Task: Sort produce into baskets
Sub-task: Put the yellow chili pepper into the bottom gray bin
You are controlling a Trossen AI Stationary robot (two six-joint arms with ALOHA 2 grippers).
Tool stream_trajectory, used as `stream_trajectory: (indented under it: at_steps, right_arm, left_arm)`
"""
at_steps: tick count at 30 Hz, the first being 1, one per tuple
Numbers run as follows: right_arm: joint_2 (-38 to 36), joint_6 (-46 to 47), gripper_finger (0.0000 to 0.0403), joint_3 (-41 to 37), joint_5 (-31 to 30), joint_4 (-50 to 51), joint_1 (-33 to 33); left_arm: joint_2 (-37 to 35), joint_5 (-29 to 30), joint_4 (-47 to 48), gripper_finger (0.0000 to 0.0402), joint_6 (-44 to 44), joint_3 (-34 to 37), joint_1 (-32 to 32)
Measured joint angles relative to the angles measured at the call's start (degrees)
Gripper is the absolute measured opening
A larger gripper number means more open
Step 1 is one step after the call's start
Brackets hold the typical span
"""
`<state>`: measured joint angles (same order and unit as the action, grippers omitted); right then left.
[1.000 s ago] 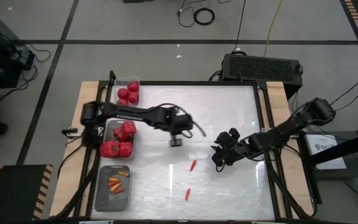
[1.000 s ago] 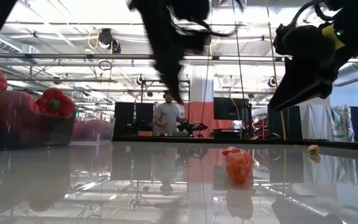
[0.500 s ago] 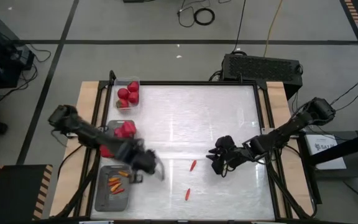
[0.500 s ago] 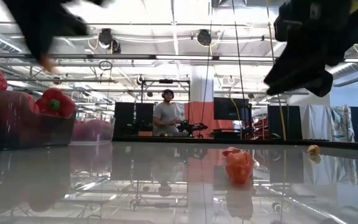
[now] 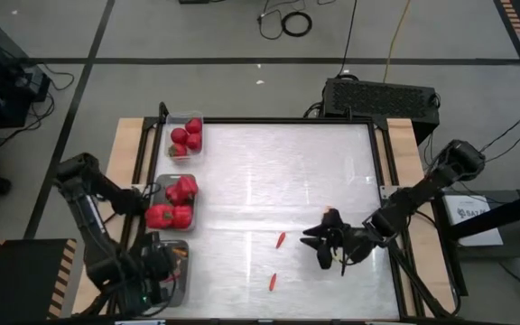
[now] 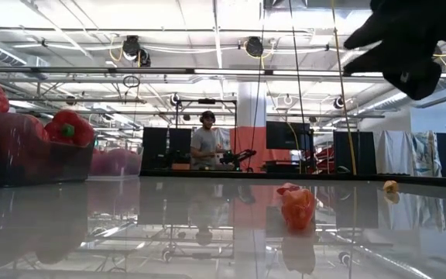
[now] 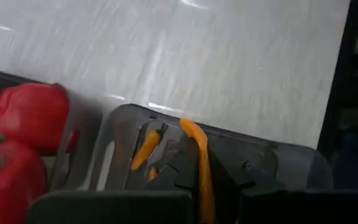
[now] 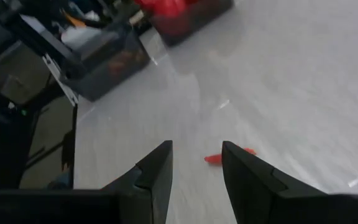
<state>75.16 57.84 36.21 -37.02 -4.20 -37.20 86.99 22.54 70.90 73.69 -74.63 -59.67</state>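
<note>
Left gripper clamped on a chili, over grey chili tray lower left. Right gripper parted, empty, lower right near two loose chilies on desk. Peppers and tomatoes in left-side trays.

Orange chili peppers lie in a grey tray beside red bell peppers.

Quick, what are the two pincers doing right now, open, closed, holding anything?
Left pincer: closed, over the chili basket; a chili held in it.
Right pincer: open, empty, near a loose chili.
</note>
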Motion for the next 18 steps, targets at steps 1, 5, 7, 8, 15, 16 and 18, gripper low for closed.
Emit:
stream_trajectory:
  at_steps: [1, 5, 7, 8, 15, 16, 18]
  right_arm:
    - [0.0, -0.04, 0.013, 0.0, -1.13, -0.54, -0.48]
    - [1.03, 0.16, 0.013, 0.0, -3.94, -1.79, -2.18]
    - [2.16, 0.6, 0.013, 0.0, -4.11, -2.81, -2.82]
    - [2.89, 1.15, 0.013, 0.02, -4.08, -3.36, -3.06]
    - [6.59, 4.3, 0.013, 0.02, -3.42, -4.79, -3.8]
    - [6.91, 4.62, 0.013, 0.02, -3.43, -4.81, -3.8]
    - [7.37, 5.08, 0.013, 0.02, -3.43, -5.08, -3.8]
  left_arm:
    - [0.59, 1.12, 0.46, 0.0028, 2.14, 0.0, -1.11]
    - [3.34, 3.45, 2.27, 0.0028, 9.06, 0.0, -3.6]
    - [5.22, 3.37, 2.08, 0.0028, 11.25, 0.02, -4.08]
    - [6.06, 3.35, 2.02, 0.0028, 12.15, 0.02, -4.21]
    - [12.83, 2.85, 1.46, 0.0032, 8.75, 0.01, -4.21]
    - [13.8, 2.45, 1.74, 0.0036, 8.12, 0.0, -4.21]
    - [15.28, 1.51, 2.35, 0.0048, 7.9, 0.02, -4.21]
